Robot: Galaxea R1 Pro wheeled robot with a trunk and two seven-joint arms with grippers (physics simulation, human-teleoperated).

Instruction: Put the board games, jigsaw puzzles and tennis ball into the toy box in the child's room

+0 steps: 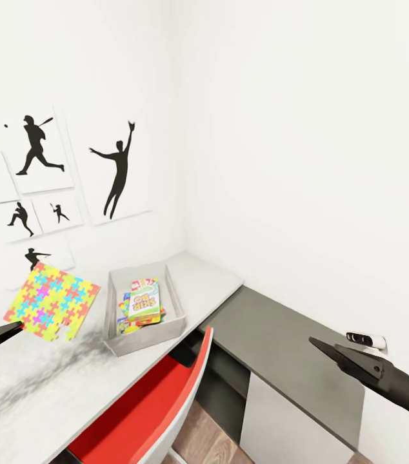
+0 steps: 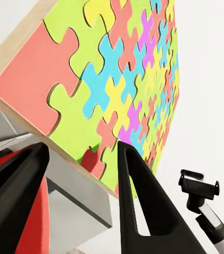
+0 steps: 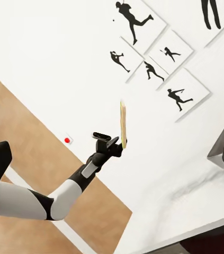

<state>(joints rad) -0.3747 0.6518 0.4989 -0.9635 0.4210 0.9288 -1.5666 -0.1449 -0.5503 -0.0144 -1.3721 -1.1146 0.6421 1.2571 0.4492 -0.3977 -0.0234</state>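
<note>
Left pincer (image 1: 16, 327) grips the jigsaw puzzle (image 1: 53, 301) by its edge, above the desk (image 1: 49, 386).
Head view: toy box (image 1: 177, 303) beyond the puzzle; right pincer (image 1: 313, 341) is open. Left wrist view: fingers (image 2: 135, 185) clamp the puzzle (image 2: 112, 79). Right wrist view: the puzzle (image 3: 123, 124) stands edge-on.

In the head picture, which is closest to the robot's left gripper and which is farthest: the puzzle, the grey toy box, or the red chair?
1. The puzzle: held in the left gripper, lifted above the table.
2. The toy box: just past the puzzle, on the table, with a game box inside.
3. The red chair: lower down, tucked at the table's front edge; nearly as close as the box, so this ranking is loose.
</note>
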